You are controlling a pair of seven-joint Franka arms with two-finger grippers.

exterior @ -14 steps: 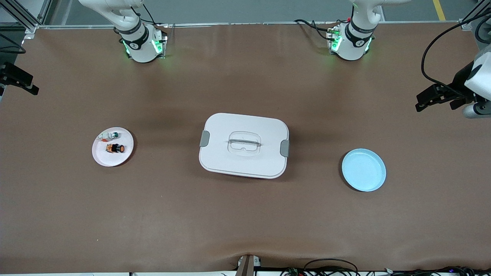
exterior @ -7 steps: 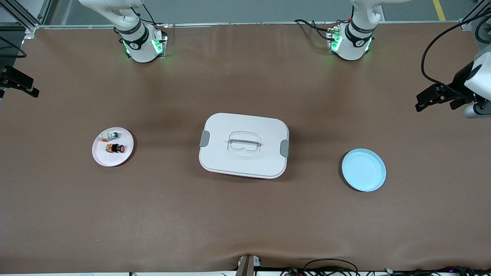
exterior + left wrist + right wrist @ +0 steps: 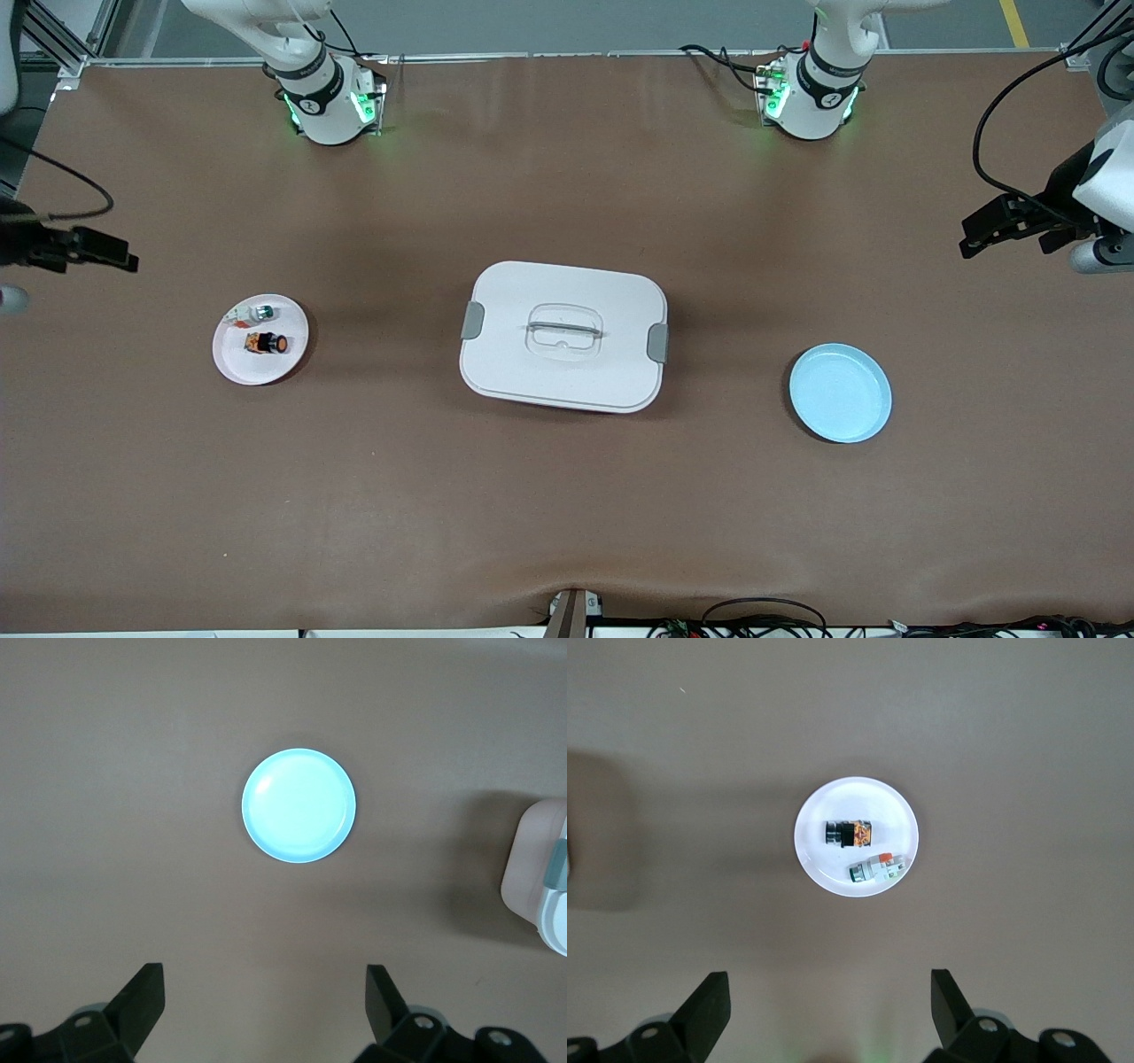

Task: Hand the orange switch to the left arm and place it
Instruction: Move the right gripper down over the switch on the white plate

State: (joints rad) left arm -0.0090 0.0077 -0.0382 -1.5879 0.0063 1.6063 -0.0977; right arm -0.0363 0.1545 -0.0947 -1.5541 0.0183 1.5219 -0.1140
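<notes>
The orange switch (image 3: 267,342) lies on a small white plate (image 3: 239,365) toward the right arm's end of the table, next to a white-and-green component (image 3: 257,312). The right wrist view shows the switch (image 3: 849,834) on that plate (image 3: 815,864). My right gripper (image 3: 106,252) hangs open and empty high over the table edge at that end; its jaws (image 3: 830,992) stand wide apart. The white box (image 3: 563,337) stands mid-table. My left gripper (image 3: 1001,229) waits open and empty high over the left arm's end (image 3: 263,992).
A light blue plate (image 3: 840,392) sits empty toward the left arm's end, also in the left wrist view (image 3: 299,805), where a corner of the box (image 3: 540,877) shows. The brown table (image 3: 567,514) is bare nearer the front camera.
My right gripper has come in from the table's edge toward the white plate. The left arm, the switch and the box have not moved.
</notes>
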